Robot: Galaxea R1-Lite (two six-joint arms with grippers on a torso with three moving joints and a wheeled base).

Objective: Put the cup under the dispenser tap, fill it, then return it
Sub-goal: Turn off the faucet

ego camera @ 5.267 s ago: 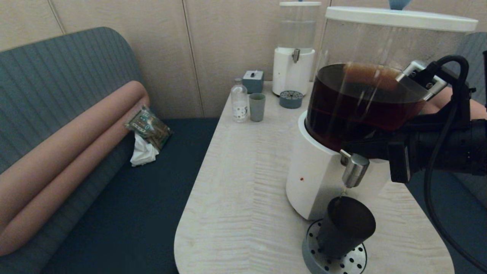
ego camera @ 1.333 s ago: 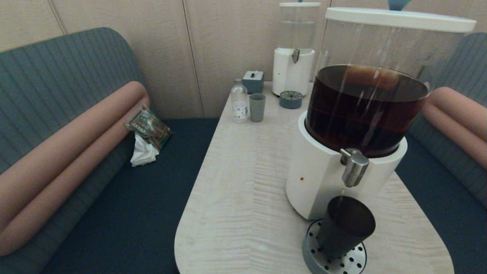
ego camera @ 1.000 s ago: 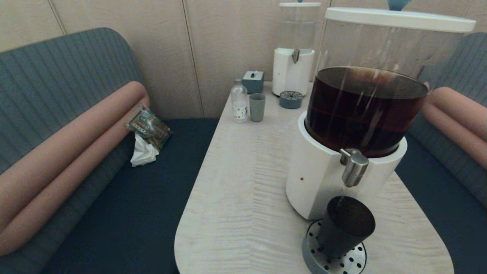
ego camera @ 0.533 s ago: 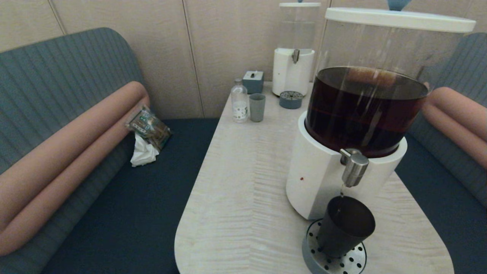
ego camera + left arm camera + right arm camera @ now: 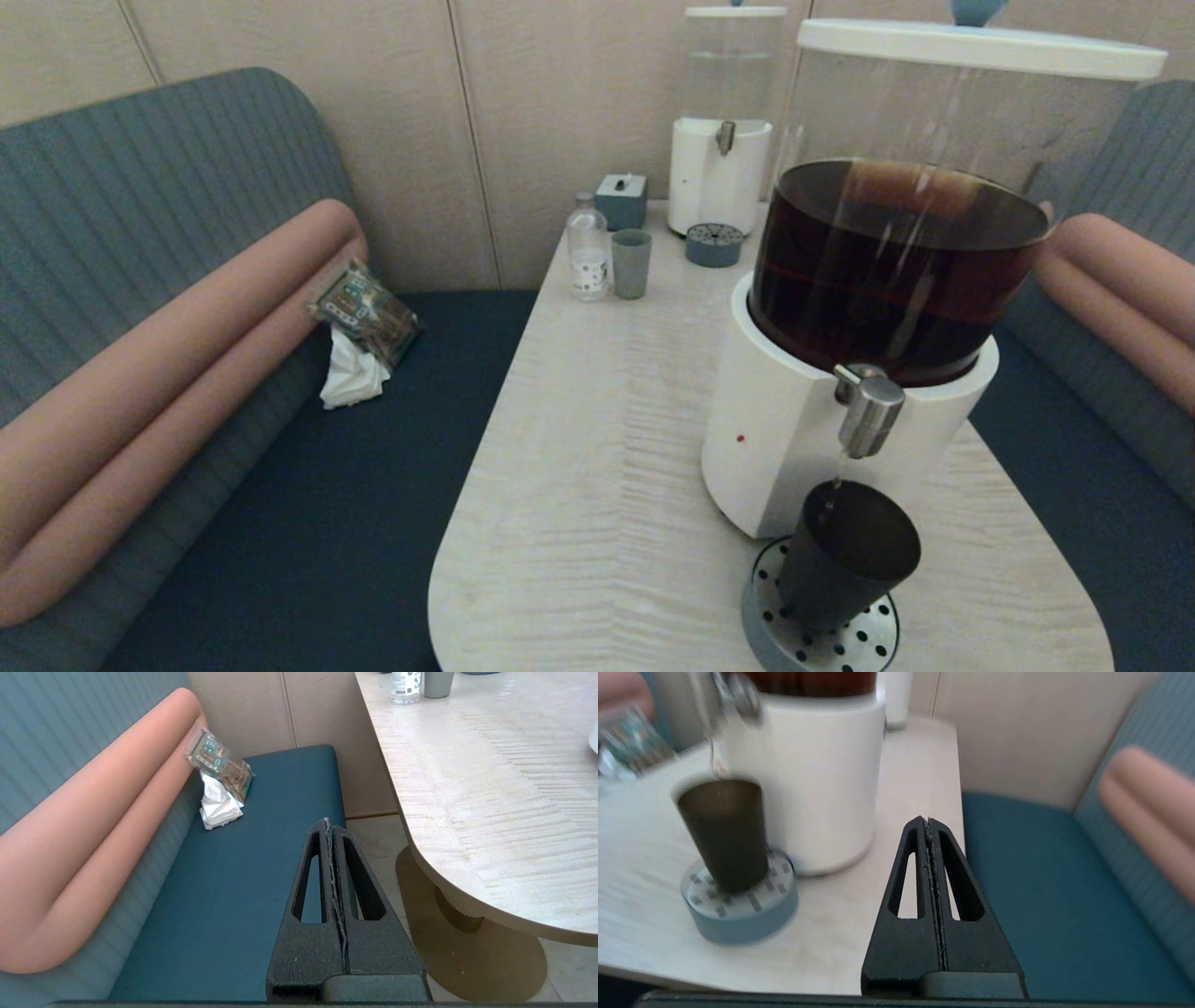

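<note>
The dark tapered cup [image 5: 845,555] stands on the round perforated drip tray [image 5: 822,630] right below the steel dispenser tap [image 5: 868,411]. A thin stream runs from the spout into it. In the right wrist view the cup [image 5: 724,833] sits beneath the tap [image 5: 738,693]. My right gripper [image 5: 928,820] is shut and empty, off the table's right edge, well apart from the cup. Low beside the bench, left of the table, my left gripper [image 5: 328,822] is shut and empty. Neither arm shows in the head view.
The big dispenser [image 5: 878,280] of dark liquid fills the table's right front. At the back stand a clear-liquid dispenser [image 5: 724,121], a small drip tray [image 5: 714,245], a grey-green cup [image 5: 631,263], a bottle [image 5: 587,250] and a small box [image 5: 621,199]. A packet and tissue [image 5: 359,327] lie on the left bench.
Five seconds ago my right arm reached across the dispenser at the tap; it has since drawn back out of the head view. In the last second the cup and tap have kept still.
</note>
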